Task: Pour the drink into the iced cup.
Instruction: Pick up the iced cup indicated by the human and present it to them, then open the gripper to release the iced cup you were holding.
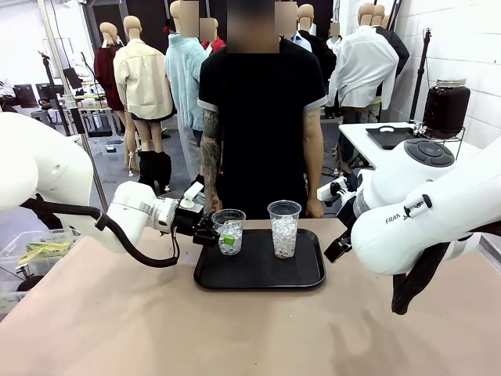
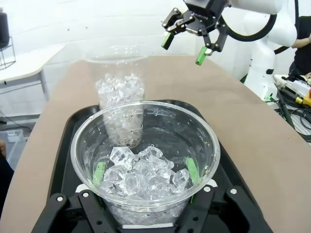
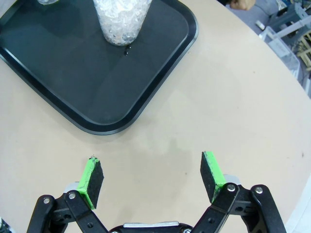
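In the front view the white right arm (image 1: 423, 204) hides most of its own tool. The right wrist view shows the right gripper (image 3: 151, 175) clearly: jaws spread wide, holding nothing, hanging over the bare tan tabletop (image 3: 233, 97) just beside a corner of the flat black plastic tray (image 3: 73, 63). That view cuts off the tall clear plastic cup packed with ice (image 3: 121, 19) at the top edge, so only its lower part shows, standing on the tray.

The left gripper (image 2: 146, 170) is clamped on the lower body of the wide clear plastic cup with a shallow heap of ice cubes (image 2: 146, 141). In the left wrist view its green pads (image 2: 99, 172) show through the cup wall, one on each side. Whether this cup's base touches the tray is hard to make out. The two cups stand near each other on the tray.

The dark, almost black drink (image 1: 446, 110) fills a lidded glass jar (image 1: 450, 83) on a white side table (image 1: 368, 141) far to the right, well apart from the tray.

A person in a black shirt (image 1: 258, 117) stands behind the tray. One hand is partly hidden behind the left gripper.
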Motion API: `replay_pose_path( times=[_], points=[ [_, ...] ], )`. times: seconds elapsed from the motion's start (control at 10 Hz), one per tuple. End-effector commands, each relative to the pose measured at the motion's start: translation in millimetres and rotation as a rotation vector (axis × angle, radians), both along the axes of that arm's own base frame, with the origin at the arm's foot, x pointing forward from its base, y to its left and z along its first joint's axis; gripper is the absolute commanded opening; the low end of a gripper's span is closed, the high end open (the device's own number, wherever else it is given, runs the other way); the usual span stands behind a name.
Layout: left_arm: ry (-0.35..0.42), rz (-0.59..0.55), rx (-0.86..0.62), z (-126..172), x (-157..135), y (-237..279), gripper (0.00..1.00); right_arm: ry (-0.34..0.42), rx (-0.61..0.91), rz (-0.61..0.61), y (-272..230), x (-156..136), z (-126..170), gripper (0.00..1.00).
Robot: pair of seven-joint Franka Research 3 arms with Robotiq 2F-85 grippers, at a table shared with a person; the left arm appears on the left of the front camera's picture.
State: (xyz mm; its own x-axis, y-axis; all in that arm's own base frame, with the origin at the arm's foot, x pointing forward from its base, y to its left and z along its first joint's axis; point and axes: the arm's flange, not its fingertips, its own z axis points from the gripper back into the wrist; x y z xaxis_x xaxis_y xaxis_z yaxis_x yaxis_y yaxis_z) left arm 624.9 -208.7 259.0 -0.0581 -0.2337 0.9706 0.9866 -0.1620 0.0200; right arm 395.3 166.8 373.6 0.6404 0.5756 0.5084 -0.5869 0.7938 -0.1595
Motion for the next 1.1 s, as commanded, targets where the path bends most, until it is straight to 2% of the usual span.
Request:
replay_pose_path(
  times=[0.0, 0.4, 0.5, 1.0],
  points=[
    [-0.049, 0.004, -0.047, 16, -22, 12, 0.76, 0.001, 0.001, 0.000, 0, 0, 0, 1.00],
    [-0.028, -0.001, -0.036, 28, -35, 18, 0.76, 0.001, 0.001, 0.000, 0, 0, 0, 1.00],
    [-0.023, -0.008, -0.001, 21, -22, 13, 0.76, 0.001, 0.001, 0.000, 0, 0, 0, 1.00],
    [-0.014, -0.009, 0.004, 19, -26, 15, 0.76, 0.001, 0.001, 0.000, 0, 0, 0, 1.00]
  ],
)
